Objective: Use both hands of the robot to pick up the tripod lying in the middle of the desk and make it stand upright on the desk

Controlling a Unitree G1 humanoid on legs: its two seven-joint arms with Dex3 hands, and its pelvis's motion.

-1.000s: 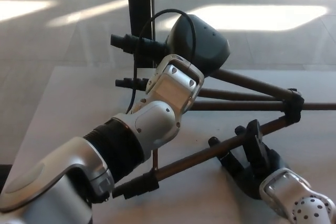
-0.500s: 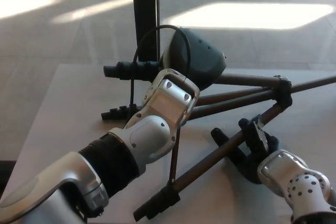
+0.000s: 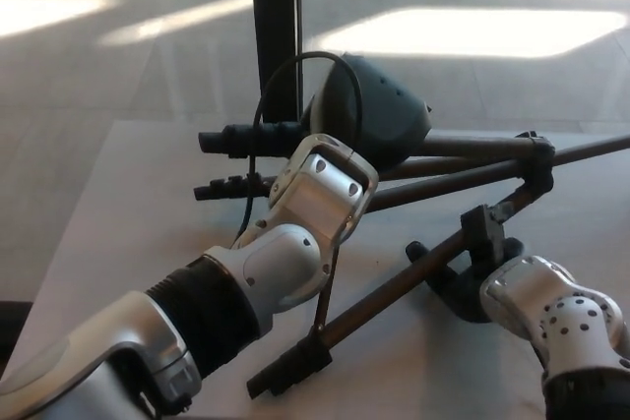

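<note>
We see the tripod [image 3: 448, 179] lying across the grey tabletop [image 3: 118, 204], legs splayed toward the left. Our left hand [image 3: 379, 120] rests over the upper legs, its bulk hiding the fingers, so we cannot tell its grasp. Our right hand [image 3: 482, 268] is clenched around the lowest leg. A dark post [image 3: 277, 31] stands behind.

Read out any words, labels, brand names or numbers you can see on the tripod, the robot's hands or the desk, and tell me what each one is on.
None: no readable text, number or sign shows in the head view.
The tripod, the left hand, the right hand and the desk carry no visible lettering.
The dots on the right wrist casing are holes, not characters.
</note>
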